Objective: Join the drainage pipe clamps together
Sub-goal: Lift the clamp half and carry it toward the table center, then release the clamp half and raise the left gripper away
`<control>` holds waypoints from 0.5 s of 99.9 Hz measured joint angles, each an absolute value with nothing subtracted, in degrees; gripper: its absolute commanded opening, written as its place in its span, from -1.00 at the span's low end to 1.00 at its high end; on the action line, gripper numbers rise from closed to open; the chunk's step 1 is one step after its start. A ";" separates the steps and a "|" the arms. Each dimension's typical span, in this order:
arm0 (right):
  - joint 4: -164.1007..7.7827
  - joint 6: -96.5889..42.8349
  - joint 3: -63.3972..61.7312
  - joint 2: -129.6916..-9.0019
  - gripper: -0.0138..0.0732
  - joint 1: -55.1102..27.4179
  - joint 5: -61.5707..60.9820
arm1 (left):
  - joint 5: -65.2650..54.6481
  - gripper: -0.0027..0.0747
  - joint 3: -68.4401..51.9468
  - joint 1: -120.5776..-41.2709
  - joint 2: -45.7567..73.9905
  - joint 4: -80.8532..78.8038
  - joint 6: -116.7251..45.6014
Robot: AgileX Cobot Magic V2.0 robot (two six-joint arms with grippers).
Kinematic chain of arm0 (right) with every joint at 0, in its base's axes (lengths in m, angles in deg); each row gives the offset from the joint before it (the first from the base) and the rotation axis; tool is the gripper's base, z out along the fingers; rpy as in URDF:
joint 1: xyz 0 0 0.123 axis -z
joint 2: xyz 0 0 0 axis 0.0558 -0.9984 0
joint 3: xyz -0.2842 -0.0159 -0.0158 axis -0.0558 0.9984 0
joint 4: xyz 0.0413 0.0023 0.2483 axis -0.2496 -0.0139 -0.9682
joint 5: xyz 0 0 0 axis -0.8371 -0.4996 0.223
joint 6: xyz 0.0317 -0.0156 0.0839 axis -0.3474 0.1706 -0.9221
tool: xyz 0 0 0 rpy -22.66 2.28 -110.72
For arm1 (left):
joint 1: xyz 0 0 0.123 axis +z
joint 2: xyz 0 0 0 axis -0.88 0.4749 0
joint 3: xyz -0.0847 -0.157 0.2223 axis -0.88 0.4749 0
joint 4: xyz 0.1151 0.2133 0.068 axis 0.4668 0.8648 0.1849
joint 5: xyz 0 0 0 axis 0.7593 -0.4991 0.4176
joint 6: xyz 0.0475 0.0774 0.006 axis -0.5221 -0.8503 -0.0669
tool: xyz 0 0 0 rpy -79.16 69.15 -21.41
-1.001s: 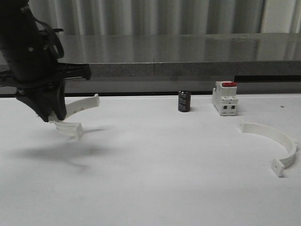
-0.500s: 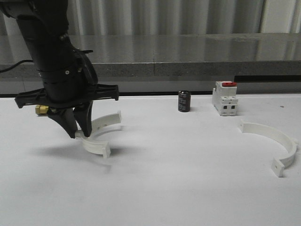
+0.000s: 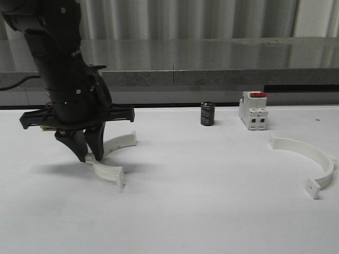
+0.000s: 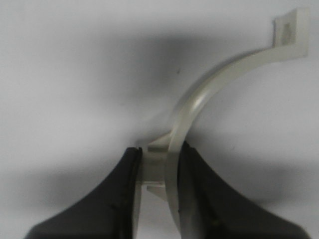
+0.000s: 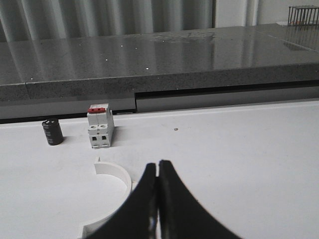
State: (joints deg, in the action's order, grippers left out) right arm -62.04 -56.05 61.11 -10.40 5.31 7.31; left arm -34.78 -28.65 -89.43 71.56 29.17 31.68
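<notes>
My left gripper point(image 3: 85, 156) is shut on the middle of one white half-ring clamp point(image 3: 108, 156), which reaches down to the table at the left. Its two tabbed ends point right. From the left wrist, the clamp point(image 4: 199, 102) curves away from between the black fingers point(image 4: 197, 172), one tab end showing. The other clamp point(image 3: 312, 161) lies flat on the table at the right, open side facing left. It also lies beside and partly behind my right gripper point(image 5: 158, 164), as a white arc point(image 5: 117, 177). That gripper is shut with nothing in it.
A white boxy switch with a red top point(image 3: 253, 110) and a small black cylinder point(image 3: 207, 114) stand at the back of the white table. A grey stone ledge point(image 3: 212, 61) runs behind them. White table surface stretches between the two clamps.
The left arm carried its clamp right from the far left, then lowered it slightly toward the table. The right clamp, switch and cylinder stayed put.
</notes>
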 measured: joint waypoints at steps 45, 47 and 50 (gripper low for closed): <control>-62.04 -56.05 61.11 -10.40 -0.84 5.31 7.31 | -34.19 -0.50 -28.98 -89.43 71.90 29.62 31.68; -62.04 -56.05 61.11 -10.40 -0.84 5.31 7.31 | -34.19 -0.41 -28.98 -89.43 71.90 29.62 31.68; -62.04 -56.05 61.11 -10.40 -0.84 5.31 7.31 | -34.09 -0.29 -28.98 -89.52 71.94 29.73 31.68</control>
